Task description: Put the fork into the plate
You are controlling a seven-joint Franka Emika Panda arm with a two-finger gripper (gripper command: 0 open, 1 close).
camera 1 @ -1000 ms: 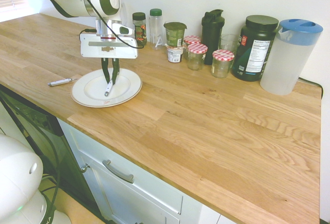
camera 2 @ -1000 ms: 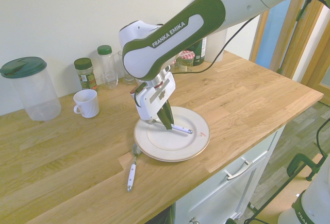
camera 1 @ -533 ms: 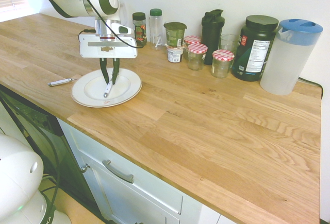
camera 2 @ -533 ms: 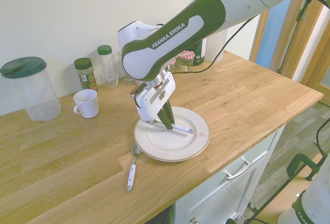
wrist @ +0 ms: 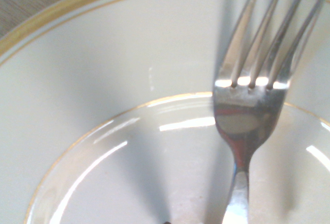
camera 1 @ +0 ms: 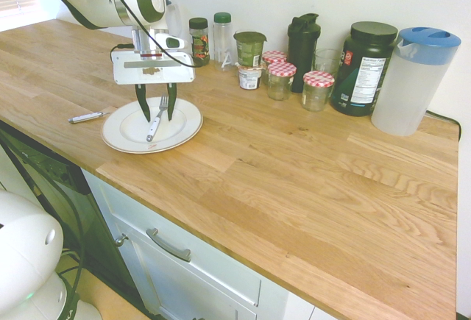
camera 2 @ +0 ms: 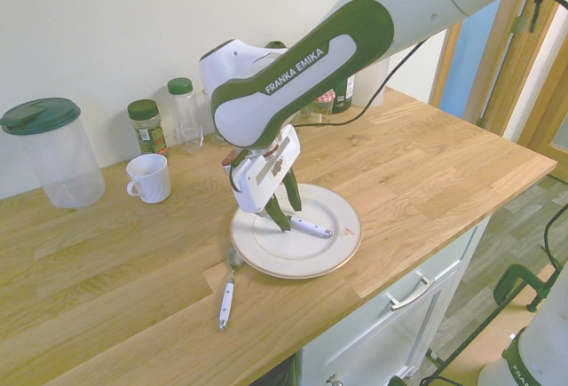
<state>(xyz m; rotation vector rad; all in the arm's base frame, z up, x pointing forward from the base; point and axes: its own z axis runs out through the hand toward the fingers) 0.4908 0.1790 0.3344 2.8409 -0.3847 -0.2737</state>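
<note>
The gripper [camera 1: 155,103] hangs over the plate [camera 1: 184,132], pointing steeply down, its two dark fingers [camera 1: 140,102] spread apart and holding nothing. The fork [camera 1: 155,120] lies flat inside the plate between them, released, with its tines toward the back rim and its white handle [camera 2: 311,228] toward the front of the counter [camera 1: 294,180]. In the wrist view the fork's four tines [wrist: 268,33] rest outside the plate's gold-lined inner ring [wrist: 103,126]. A second white-handled utensil [camera 2: 227,293] lies on the wood just beside the plate, outside its rim. Jars and bottles [camera 1: 294,70] stand along the wall, well apart from the plate
</note>
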